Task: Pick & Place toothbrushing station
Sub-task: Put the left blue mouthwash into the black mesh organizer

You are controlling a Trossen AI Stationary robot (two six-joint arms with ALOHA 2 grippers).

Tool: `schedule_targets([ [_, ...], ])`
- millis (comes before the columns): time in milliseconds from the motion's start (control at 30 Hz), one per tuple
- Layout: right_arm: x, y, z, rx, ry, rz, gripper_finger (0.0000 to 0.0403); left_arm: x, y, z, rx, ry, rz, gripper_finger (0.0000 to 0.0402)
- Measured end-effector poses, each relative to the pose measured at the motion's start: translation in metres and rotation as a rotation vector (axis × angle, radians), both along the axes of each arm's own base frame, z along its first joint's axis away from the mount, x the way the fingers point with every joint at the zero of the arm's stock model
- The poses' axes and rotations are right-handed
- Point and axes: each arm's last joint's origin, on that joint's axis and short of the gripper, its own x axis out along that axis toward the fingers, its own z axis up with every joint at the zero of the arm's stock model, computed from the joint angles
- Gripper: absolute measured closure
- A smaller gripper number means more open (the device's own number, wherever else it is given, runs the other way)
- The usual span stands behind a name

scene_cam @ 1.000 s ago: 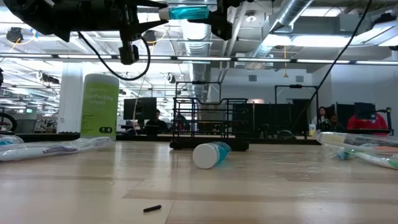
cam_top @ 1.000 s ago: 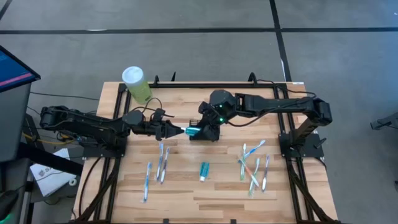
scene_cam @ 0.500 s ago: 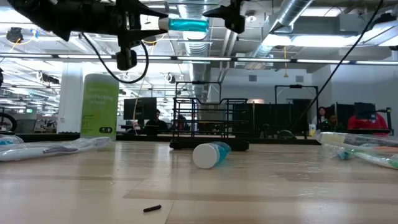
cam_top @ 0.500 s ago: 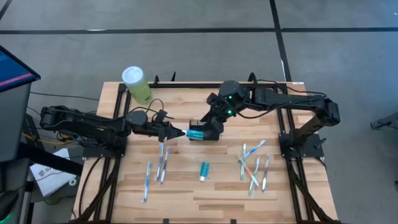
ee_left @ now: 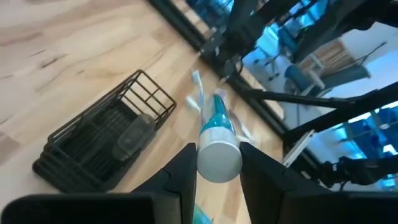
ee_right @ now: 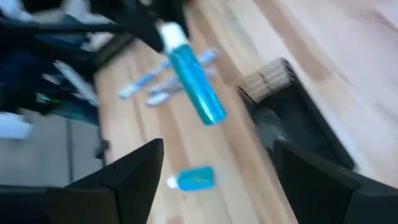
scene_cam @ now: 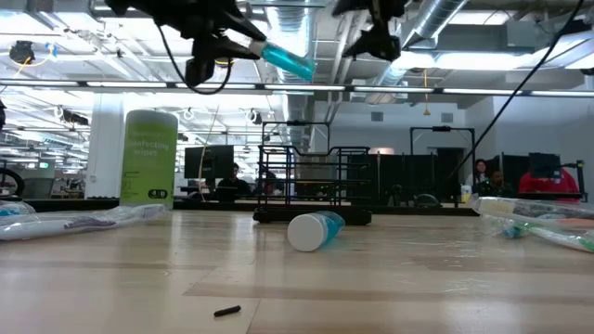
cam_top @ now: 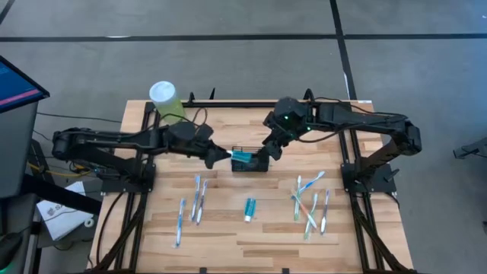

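Toothbrushing station (cam_top: 249,159), a black wire-mesh caddy, sits on the table (cam_top: 228,228) just below the left gripper (cam_top: 225,155), whose fingers pinch the white cap end of a blue tube (scene_cam: 286,60) tilted down over it; the right gripper (cam_top: 270,151) hangs just beyond the caddy, fingers spread wide and empty; a second tube (cam_top: 249,208) and toothbrushes (cam_top: 196,199) lie farther out.

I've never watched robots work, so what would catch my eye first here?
The left pincer holds a teal toothpaste tube by its white cap, tilted in the air over the black wire caddy at mid-table. The right pincer hangs open just beside it.
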Motion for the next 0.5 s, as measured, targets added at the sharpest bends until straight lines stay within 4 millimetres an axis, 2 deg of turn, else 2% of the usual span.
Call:
schedule_targets([
  [200, -0.008, 0.001, -0.004, -0.053, 0.089, -0.016, 0.011, 0.028, 0.006, -0.005, 0.007, 0.089, -0.038, 0.0309],
  [367, -0.014, 0.006, -0.005, -0.108, 0.131, 0.01, 0.011, 0.053, 0.009, 0.002, 0.073, 0.185, -0.086, 0.0309],
  [500, -0.021, 0.012, 0.0, -0.162, 0.13, 0.044, 0.011, 0.062, 0.011, 0.014, 0.149, 0.262, -0.092, 0.0309],
])
